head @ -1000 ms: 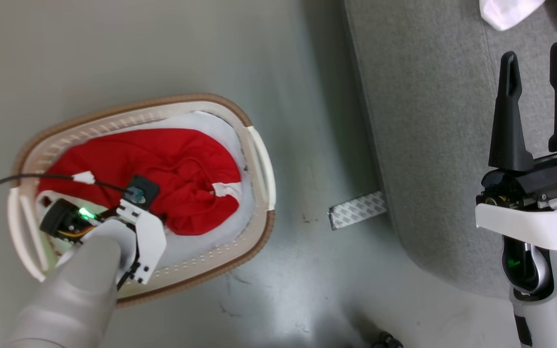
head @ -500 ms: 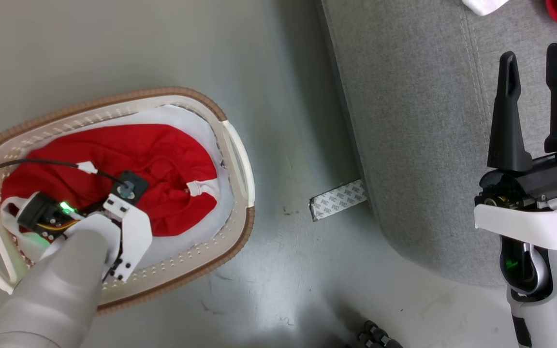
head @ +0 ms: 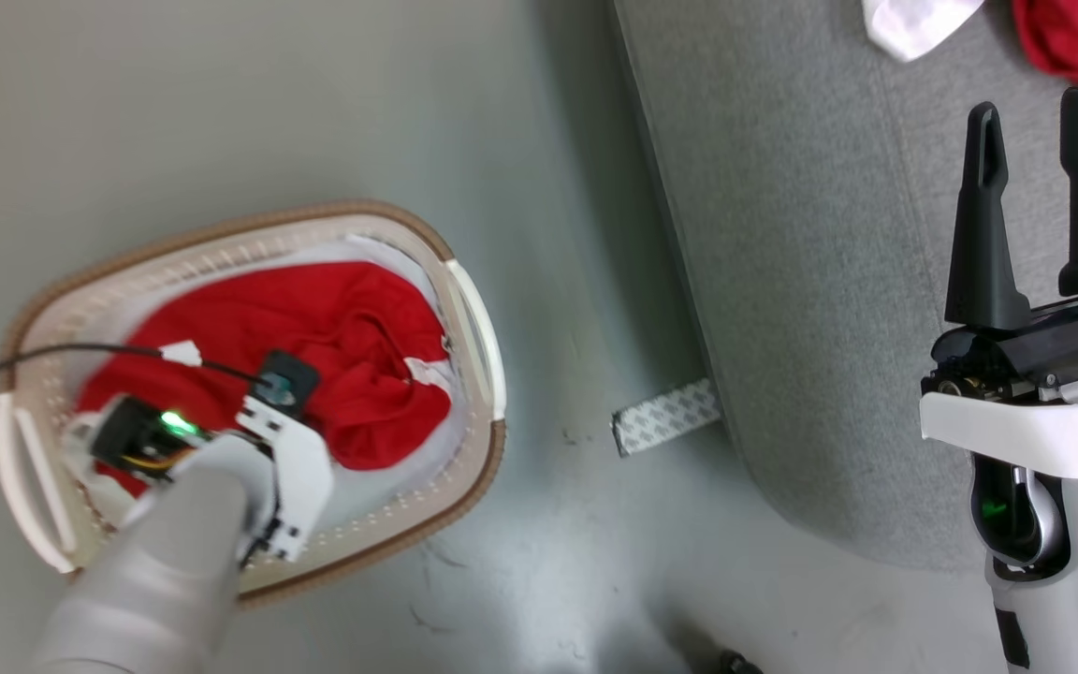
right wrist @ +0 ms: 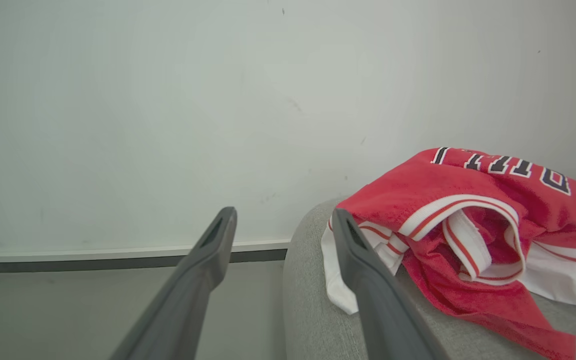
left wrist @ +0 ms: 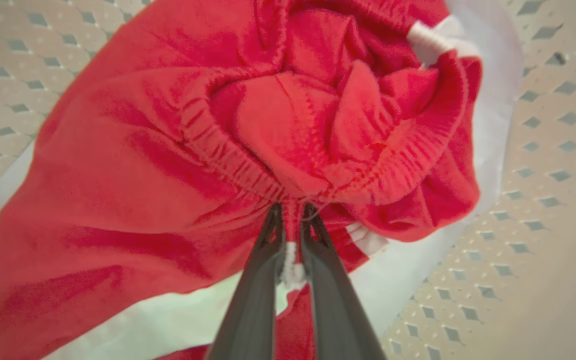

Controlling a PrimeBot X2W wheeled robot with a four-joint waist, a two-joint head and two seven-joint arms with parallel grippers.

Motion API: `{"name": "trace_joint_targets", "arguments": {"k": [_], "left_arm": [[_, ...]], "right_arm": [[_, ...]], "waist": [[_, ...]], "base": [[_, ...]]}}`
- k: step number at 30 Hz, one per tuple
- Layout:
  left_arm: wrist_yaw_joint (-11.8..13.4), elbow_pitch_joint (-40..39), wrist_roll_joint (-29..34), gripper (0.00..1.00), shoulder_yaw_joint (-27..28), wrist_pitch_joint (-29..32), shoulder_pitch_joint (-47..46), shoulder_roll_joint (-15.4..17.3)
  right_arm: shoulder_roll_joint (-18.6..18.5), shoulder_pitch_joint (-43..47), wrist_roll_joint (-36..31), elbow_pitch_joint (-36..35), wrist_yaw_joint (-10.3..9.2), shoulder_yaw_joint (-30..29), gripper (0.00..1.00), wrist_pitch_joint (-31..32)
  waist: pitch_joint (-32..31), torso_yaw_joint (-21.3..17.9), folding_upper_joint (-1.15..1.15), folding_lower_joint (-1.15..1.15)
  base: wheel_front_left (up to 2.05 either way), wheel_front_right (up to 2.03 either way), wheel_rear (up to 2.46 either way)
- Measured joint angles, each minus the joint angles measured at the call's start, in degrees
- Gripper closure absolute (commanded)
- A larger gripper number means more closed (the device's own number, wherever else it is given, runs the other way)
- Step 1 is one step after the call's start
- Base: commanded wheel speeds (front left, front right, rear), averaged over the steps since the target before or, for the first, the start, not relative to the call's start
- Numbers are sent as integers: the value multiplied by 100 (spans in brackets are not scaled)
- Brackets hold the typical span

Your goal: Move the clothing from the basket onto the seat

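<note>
The grey seat (head: 782,281) already bears one red jersey (right wrist: 408,192); on the floor (head: 314,94) beside it, the cream basket (head: 478,318) holds a crumpled red garment (head: 333,328). The left hand (left wrist: 290,212), inside the basket, pinches a gathered fold of that garment between closed fingertips, while the right hand (head: 1031,103) hovers open and empty over the seat. Grasp apparently made, the next move calls for a lift clear of the rim and a carry to the seat.

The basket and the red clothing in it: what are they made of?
The basket looks like stiff moulded plastic, matt cream with a brown rim: its walls are punched with rows of holes. The red clothing looks like soft knit fabric: it crumples in folds and has a gathered elastic band.
</note>
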Motion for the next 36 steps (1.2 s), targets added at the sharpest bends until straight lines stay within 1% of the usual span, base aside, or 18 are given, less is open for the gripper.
{"name": "trace_joint_targets", "arguments": {"k": [10, 15, 20, 27, 36], "left_arm": [[-9, -23, -475, 100, 208, -955, 382, -609], [-45, -154, -667, 100, 308, -1228, 600, -745], [-67, -449, -917, 100, 430, -1316, 897, -814], [-83, -1591, -1012, 100, 664, -1330, 1371, -792], [-80, -2730, -1057, 100, 899, -1332, 1714, -793]], "right_arm": [[4, 123, -483, 132, 0, -115, 0, -1], [7, 287, -590, 257, 0, -112, 0, -1], [5, 556, -633, 413, 0, -93, 0, -1], [-52, 961, -605, 588, 0, -71, 0, -10], [-105, 1378, -526, 681, 0, -116, 0, -10]], "waist": [[-868, 395, 0, 0], [-1424, 622, 0, 0], [-2055, 829, 0, 0], [-2922, 1117, 0, -1], [-3793, 1506, 0, -1]], "base": [[0, 0, 0], [0, 0, 0], [0, 0, 0], [0, 0, 0], [0, 0, 0]]}}
